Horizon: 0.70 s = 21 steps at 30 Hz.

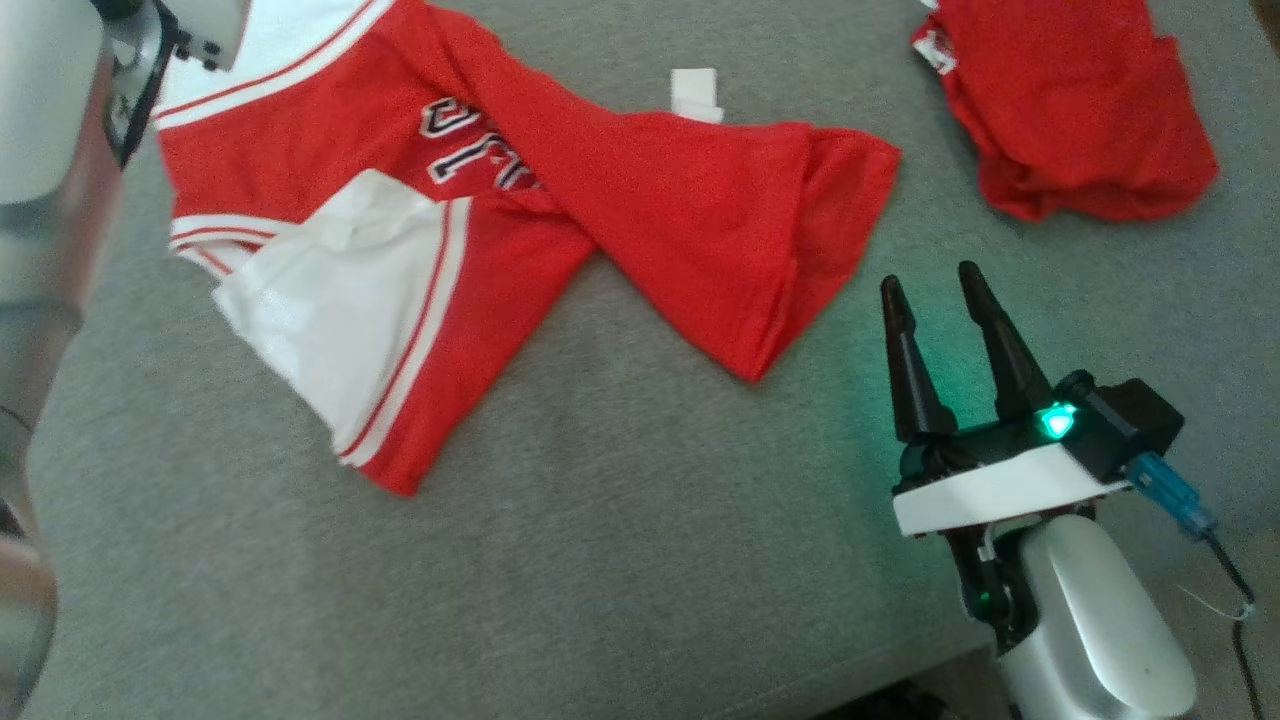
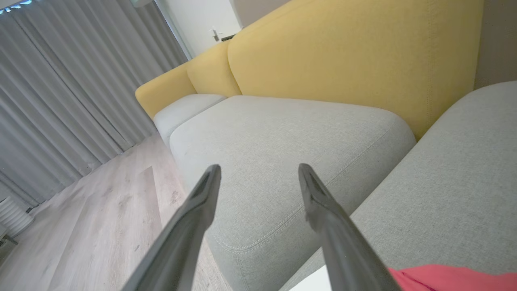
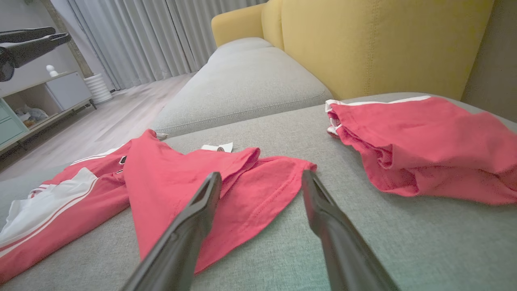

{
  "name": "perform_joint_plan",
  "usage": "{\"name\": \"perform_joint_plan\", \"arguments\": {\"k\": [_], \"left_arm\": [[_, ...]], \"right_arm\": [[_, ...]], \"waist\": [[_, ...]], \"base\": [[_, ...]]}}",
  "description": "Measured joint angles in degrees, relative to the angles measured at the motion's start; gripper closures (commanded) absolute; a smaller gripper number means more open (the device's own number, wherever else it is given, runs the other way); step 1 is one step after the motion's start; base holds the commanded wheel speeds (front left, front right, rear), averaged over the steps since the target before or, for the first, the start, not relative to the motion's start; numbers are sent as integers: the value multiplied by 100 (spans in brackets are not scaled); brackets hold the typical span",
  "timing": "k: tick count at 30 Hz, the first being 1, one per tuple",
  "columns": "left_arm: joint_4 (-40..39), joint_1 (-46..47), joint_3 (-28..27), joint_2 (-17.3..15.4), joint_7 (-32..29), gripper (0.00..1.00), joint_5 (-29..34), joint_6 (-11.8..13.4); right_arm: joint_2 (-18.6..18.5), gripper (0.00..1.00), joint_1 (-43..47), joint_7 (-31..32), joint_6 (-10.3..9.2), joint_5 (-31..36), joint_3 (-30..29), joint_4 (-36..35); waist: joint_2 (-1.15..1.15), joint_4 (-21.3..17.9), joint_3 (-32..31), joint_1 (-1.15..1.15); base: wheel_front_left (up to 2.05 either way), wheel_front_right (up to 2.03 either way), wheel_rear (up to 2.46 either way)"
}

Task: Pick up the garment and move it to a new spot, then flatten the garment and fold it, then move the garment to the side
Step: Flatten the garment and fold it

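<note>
The jersey (image 1: 640,200) is red with white side panels, thin red-and-white striping and dark, white-edged lettering across the chest. It lies spread but crumpled on the grey seat cushion (image 1: 600,520), running in the head view from 10 o'clock to just past the centre. One red flap is folded diagonally over the lettering and hides part of it, and a white panel is turned over at about 9 o'clock. A small white tag (image 1: 695,93) lies on the cushion at 12 o'clock, touching the jersey's upper edge. At 1 o'clock, well apart from the jersey, a second red garment (image 1: 1080,110) sits bunched in a loose heap. The right gripper (image 1: 930,278) hovers at 4 o'clock, just beside the jersey's nearest hem, its two dark fingers spread apart with nothing between them. The pale left forearm (image 1: 40,150) crosses the frame at 9 to 10 o'clock, over the jersey's white collar edge. In its own wrist view the left gripper (image 2: 259,167) also has its fingers apart and empty, aimed across a neighbouring grey cushion towards the yellow backrest (image 2: 343,60), with grey curtains (image 2: 60,81) at 10 o'clock, wooden floor (image 2: 101,214) at 8 o'clock and a strip of the jersey at 5 o'clock.
</note>
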<state>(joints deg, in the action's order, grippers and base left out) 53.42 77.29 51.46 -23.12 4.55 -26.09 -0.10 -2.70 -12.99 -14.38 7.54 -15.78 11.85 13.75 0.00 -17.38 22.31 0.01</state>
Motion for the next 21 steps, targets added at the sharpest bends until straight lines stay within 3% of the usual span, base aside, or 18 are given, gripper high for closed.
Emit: {"name": "perform_joint_plan", "arguments": {"k": [9,21], "left_arm": [[136,-788,-256,302,791,0,-472,-87],[-1140,-3277,-868,415,989,0,-1128,442]], "right_arm": [[-1,0,3,0,0,352,-423,41],[0,0,389,0,0,628,-800,85]], "waist": [[0,646,-282,-1],[0,1466,-858,-2]], "base": [[0,0,0],[0,0,0]]}}
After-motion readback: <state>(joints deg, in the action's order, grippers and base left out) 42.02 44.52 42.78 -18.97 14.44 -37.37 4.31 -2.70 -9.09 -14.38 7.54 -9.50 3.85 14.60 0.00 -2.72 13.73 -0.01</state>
